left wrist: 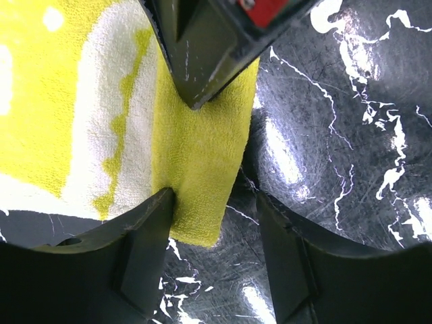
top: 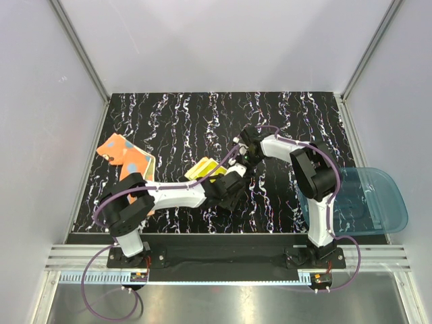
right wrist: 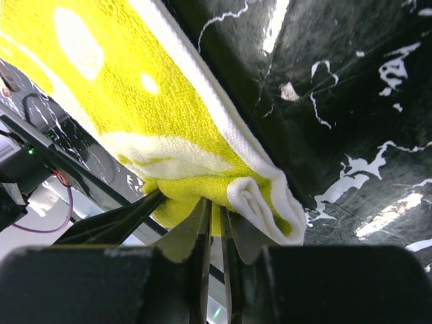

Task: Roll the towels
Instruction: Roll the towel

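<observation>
Right pincer [right wrist: 210, 223] pinches the yellow towel's [top: 204, 169] rolled end, left pincer [left wrist: 216, 209] spread; orange polka-dot towel [top: 128, 158] lies unrolled, waiting.

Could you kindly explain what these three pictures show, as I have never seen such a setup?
Two robot arms are bolted to a table. One picture looks down from above; the other two come from cameras on each wrist. On the dark table lie a yellow towel and an orange dotted towel; a blue tray sits at the right edge. The right hand pinches the yellow towel's folded end. The left hand stands open around another edge of it.
</observation>
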